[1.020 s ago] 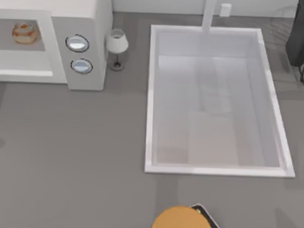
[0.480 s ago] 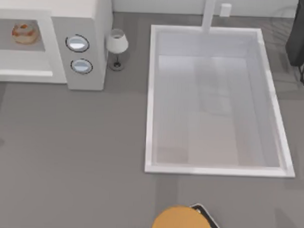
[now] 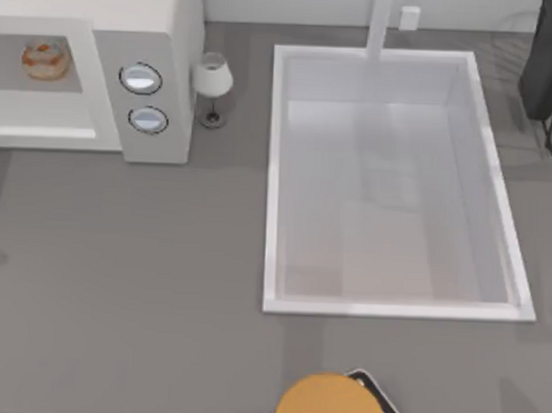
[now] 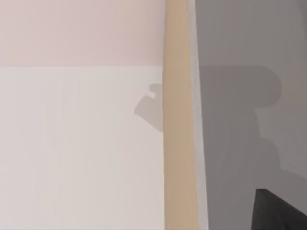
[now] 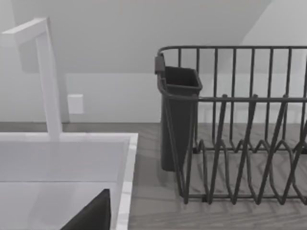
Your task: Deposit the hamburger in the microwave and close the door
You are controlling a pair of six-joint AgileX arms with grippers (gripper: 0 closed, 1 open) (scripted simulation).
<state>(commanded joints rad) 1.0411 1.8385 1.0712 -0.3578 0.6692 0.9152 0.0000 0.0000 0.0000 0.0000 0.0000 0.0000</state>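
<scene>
Hamburger [image 3: 44,59] sits inside the microwave [image 3: 146,21] cavity, so your deposit looks done. Door isn't across it; closing remains. Pincer states: cannot tell, so nothing places relative to them.

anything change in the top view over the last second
Nothing visibly changed. The hamburger sits in the microwave cavity just as before, and the sink, the glass beside the microwave and the tan disc at the near edge all lie where they were.
</scene>
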